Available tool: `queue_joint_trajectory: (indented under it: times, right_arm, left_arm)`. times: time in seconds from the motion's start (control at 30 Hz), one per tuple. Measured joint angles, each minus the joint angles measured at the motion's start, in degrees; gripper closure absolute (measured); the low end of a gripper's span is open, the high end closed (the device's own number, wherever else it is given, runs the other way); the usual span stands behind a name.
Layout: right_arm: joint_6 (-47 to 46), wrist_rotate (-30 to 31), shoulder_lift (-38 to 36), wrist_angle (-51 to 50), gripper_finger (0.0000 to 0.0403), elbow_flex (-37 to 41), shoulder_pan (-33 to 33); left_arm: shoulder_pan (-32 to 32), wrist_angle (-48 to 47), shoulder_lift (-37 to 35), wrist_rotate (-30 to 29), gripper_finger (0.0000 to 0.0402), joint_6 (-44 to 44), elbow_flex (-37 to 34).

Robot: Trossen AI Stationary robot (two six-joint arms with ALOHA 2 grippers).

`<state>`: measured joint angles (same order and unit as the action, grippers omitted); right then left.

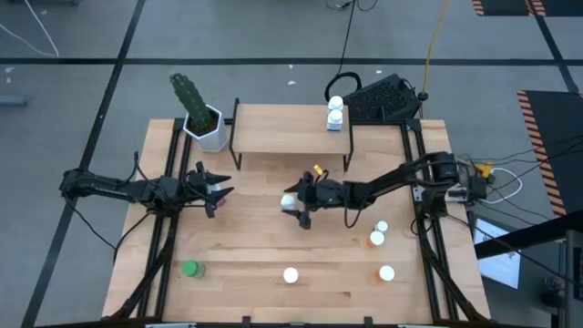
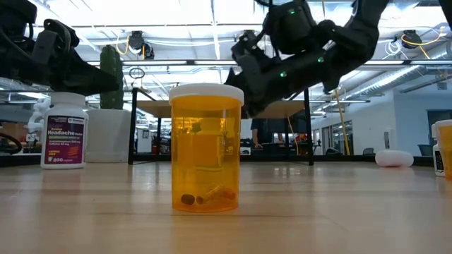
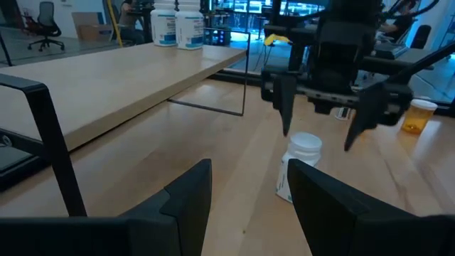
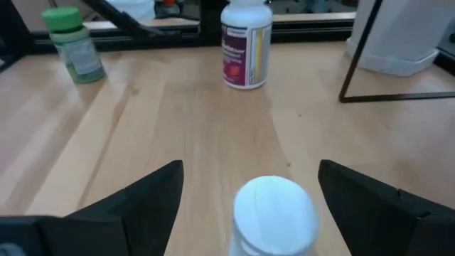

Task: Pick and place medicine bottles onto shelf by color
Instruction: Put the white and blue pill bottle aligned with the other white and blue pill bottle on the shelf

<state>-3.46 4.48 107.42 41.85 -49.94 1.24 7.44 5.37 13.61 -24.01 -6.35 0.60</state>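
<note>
Even, bright overhead light; ceiling strip lights [image 2: 212, 14] glare white above the orange bottle [image 2: 206, 148], which glows sharply while the room behind it is soft. The white cap [image 4: 275, 213] nearest the right wrist camera is blurred. Table [image 1: 273, 246] shadows are faint.

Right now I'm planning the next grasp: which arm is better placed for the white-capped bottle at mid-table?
Right. The right gripper hangs open directly over that bottle, fingers either side of its cap. The left gripper is open too, but stands clearly farther off.
</note>
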Motion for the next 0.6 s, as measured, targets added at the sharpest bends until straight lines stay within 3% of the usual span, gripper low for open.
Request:
queue_joint_trajectory:
  times: [0.23, 0.6]
  right_arm:
    - [-0.61, 4.91, 1.03, -1.76, 0.0085, -0.34, -0.04]
    - [-0.41, 4.64, 1.04, -5.92, 0.0099, -0.34, 0.01]
  left_arm:
    - [0.00, -0.05, 0.00, 0.00, 0.0213, -0.10, 0.01]
    - [-0.02, 0.11, 0.00, -0.04, 0.0213, 0.05, 0.02]
